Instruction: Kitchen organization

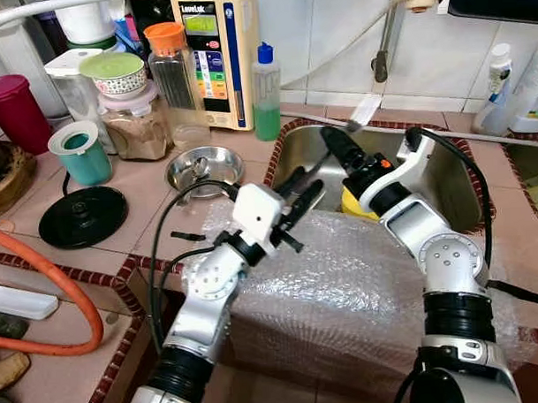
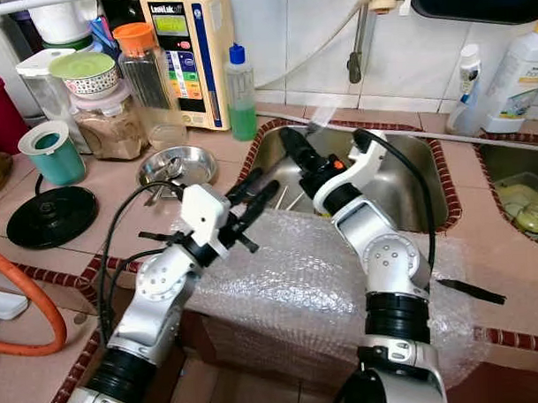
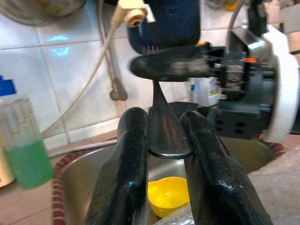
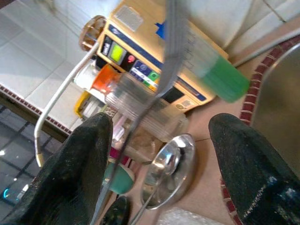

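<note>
My left gripper (image 1: pixel 306 187) reaches over the bubble wrap (image 1: pixel 343 287) toward the steel sink (image 1: pixel 445 191). It is shut on the broad handle end of a metal utensil (image 3: pixel 164 136). The utensil's far end (image 1: pixel 363 112) shows blurred above the sink's back edge. My right gripper (image 1: pixel 330 139) hovers over the sink's left side and is open, its fingers (image 4: pixel 89 154) wide apart. The blurred utensil (image 4: pixel 173 42) runs between them, nearer one finger; whether it touches is unclear. A yellow bowl (image 1: pixel 353 203) lies in the sink below both grippers.
A steel bowl (image 1: pixel 204 168) holding a spoon sits left of the sink. Behind it stand a green-liquid bottle (image 1: pixel 266 95), a beige appliance (image 1: pixel 215 53), jars and a teal cup (image 1: pixel 82 153). A black disc (image 1: pixel 82 217) and an orange hose (image 1: pixel 68 262) lie at left.
</note>
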`<state>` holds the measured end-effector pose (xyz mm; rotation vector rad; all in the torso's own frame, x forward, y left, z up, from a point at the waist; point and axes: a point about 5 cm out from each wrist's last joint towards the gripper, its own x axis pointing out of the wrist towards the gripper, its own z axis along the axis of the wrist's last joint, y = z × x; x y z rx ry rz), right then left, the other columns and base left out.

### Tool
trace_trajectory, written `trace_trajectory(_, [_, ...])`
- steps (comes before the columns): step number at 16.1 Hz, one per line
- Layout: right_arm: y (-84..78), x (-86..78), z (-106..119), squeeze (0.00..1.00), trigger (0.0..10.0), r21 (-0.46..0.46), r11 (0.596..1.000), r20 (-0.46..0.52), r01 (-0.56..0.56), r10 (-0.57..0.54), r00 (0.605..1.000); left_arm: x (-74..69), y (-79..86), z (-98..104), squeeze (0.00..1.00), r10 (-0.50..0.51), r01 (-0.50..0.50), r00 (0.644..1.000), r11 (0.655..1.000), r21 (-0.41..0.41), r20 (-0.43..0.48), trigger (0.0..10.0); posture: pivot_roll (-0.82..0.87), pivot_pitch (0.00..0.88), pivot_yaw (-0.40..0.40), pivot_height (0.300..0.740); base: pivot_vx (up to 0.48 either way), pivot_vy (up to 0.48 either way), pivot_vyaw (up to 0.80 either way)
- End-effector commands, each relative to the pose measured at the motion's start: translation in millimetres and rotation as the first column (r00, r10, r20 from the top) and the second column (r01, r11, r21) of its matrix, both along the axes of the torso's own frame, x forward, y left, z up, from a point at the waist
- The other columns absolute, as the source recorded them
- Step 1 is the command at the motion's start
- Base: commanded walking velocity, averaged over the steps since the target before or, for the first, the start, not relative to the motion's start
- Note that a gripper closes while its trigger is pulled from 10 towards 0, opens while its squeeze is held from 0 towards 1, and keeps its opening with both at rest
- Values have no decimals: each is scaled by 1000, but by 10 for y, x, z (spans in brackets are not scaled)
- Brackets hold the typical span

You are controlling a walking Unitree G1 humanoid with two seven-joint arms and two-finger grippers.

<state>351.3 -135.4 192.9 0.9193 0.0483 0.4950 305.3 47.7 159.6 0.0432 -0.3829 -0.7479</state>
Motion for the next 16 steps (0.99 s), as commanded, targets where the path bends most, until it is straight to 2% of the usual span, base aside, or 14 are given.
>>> trace_trajectory(1, [-13,18,-27,0,0,-1,1000,-14,16,-16,1000,21,20,83,0,10,-10,1000,1000,-16,21,0,-40,0,52,740,0,0,0])
trace_trajectory(9, [-9,41,-99,0,0,-3,1000,-38,29,-29,999,13,-21,83,0,-6,7,1000,1000,-20,16,0,-43,0,56,740,0,0,0])
trace_trajectory(16, [82,47,-46,0,0,44,999,-17,-31,32,999,2,-37,57,0,-7,7,1000,1000,-29,1,0,-43,0,52,740,0,0,0])
